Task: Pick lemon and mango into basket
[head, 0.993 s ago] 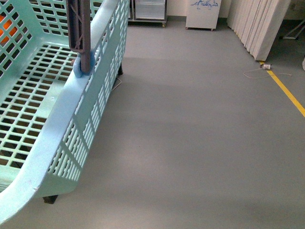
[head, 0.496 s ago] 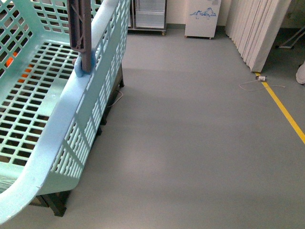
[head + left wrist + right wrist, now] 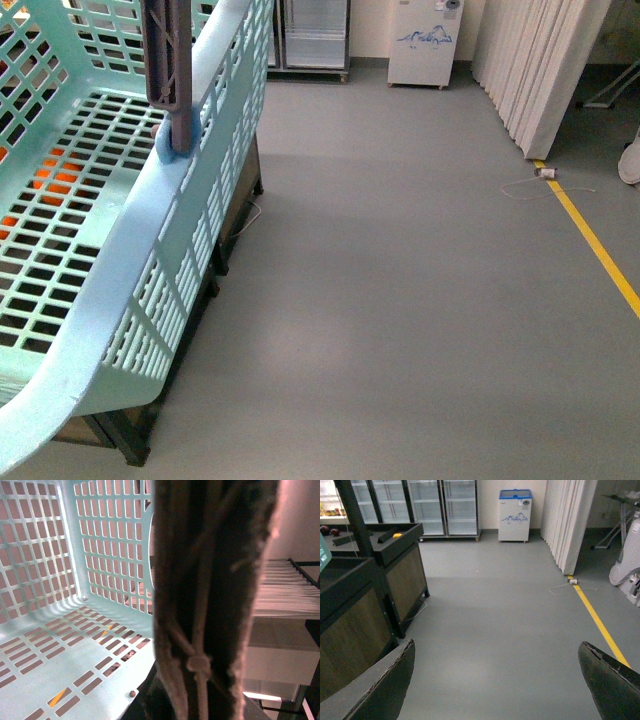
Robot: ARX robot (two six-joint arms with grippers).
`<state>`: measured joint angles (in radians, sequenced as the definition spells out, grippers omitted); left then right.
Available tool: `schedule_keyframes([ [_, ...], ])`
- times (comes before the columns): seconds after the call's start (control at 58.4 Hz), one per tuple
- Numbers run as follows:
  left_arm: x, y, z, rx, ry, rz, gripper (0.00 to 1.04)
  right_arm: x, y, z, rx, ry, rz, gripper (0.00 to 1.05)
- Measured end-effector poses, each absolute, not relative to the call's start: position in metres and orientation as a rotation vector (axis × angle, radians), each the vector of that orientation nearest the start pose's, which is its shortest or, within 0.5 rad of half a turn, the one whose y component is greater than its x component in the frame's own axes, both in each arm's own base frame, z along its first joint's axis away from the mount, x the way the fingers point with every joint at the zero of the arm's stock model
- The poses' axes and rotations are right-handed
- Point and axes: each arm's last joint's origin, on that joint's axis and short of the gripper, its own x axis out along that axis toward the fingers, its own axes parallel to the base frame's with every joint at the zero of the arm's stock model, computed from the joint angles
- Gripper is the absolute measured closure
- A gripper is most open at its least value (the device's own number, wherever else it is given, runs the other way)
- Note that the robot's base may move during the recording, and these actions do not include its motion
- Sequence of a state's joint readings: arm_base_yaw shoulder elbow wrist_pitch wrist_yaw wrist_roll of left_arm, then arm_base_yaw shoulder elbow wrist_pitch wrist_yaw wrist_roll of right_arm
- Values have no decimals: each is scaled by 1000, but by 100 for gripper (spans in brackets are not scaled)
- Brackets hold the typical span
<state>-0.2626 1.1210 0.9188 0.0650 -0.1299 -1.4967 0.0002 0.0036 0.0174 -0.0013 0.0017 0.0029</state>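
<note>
The R pincer point(image 3: 496, 646) is released, fingers wide apart w/ only grey floor point(image 3: 500, 610) between; a dark wooden stand is to its left. L pincer's grip cannot be told: the basket's brown handle point(image 3: 210, 580) is very close in front of it.

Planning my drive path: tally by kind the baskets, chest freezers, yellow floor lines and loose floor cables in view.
basket: 1
white chest freezer: 1
yellow floor line: 1
loose cable: 2
Total: 5
</note>
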Motion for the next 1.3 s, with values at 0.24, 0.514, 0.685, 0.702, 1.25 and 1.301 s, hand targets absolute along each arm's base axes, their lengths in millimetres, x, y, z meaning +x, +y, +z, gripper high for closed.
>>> schedule_keyframes([
  [0.24, 244, -65, 337, -1477, 234, -32, 99, 97, 0, 169, 3, -12, -4, 9],
  [0.514, 245, -63, 337, -1465, 211, -9, 99, 97, 0, 169, 3, -11, -3, 9],
  [0.685, 245, -63, 337, -1465, 213, -8, 99, 97, 0, 169, 3, -12, -2, 9],
  [0.702, 245, -63, 337, -1464, 213, -8, 99, 97, 0, 169, 3, -14, -2, 9],
  [1.25, 245, -63, 337, -1461, 213, -8, 99, 97, 0, 169, 2, -12, -1, 9],
  [1.301, 245, -63, 337, -1461, 213, -8, 99, 97, 0, 169, 3, -12, -2, 9],
])
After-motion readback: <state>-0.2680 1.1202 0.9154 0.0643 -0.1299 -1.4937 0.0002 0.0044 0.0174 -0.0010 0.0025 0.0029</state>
